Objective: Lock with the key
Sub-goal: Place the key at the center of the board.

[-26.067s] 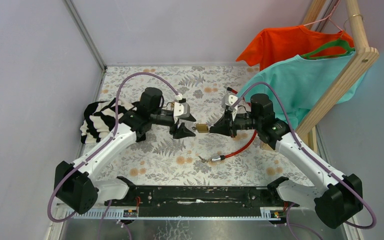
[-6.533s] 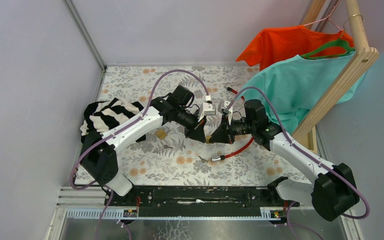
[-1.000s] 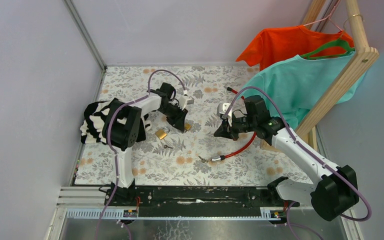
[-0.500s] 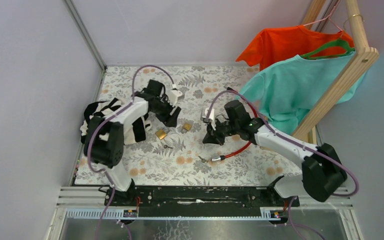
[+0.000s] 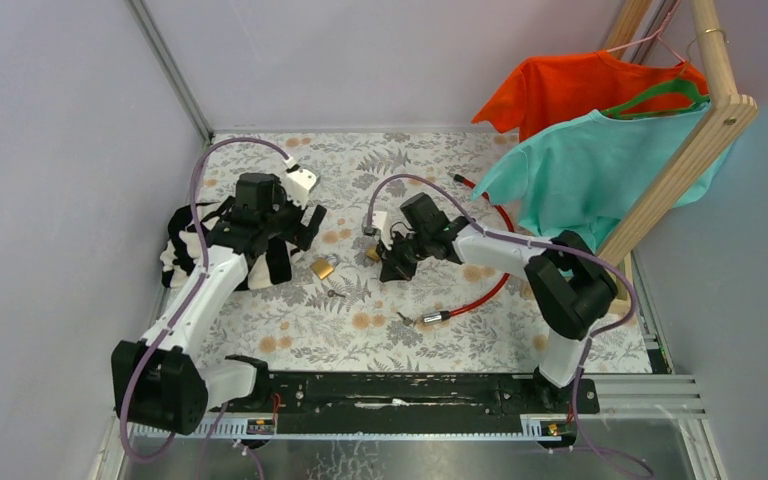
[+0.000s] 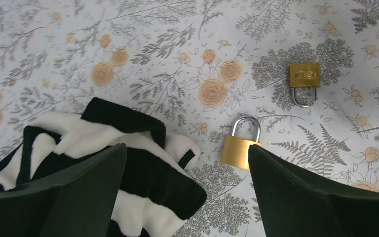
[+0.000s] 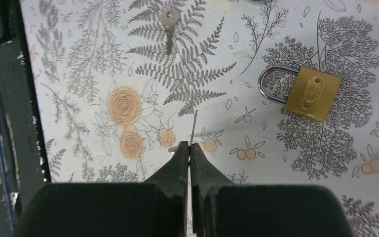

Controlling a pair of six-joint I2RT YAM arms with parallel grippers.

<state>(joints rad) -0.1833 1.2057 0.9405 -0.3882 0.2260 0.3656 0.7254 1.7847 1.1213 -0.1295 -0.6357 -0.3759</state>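
right gripper point(image 7: 190, 148) pinching thin key point(image 7: 194, 128) edge-on | left gripper point(image 6: 186, 149) gaping wide, carrying nothing | padlock point(image 7: 313, 94) lying flat near key tip | key probably handling light, stiff, slippery: gripping bow | padlock likely heavier: clamping brass body flanks

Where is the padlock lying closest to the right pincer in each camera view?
Top external: padlock near centre, beside the right pincer.
Left wrist: padlock upper right, shackle pointing down.
Right wrist: padlock right of centre, shackle pointing left.
Shared landmark: the right pincer, shut on a key.
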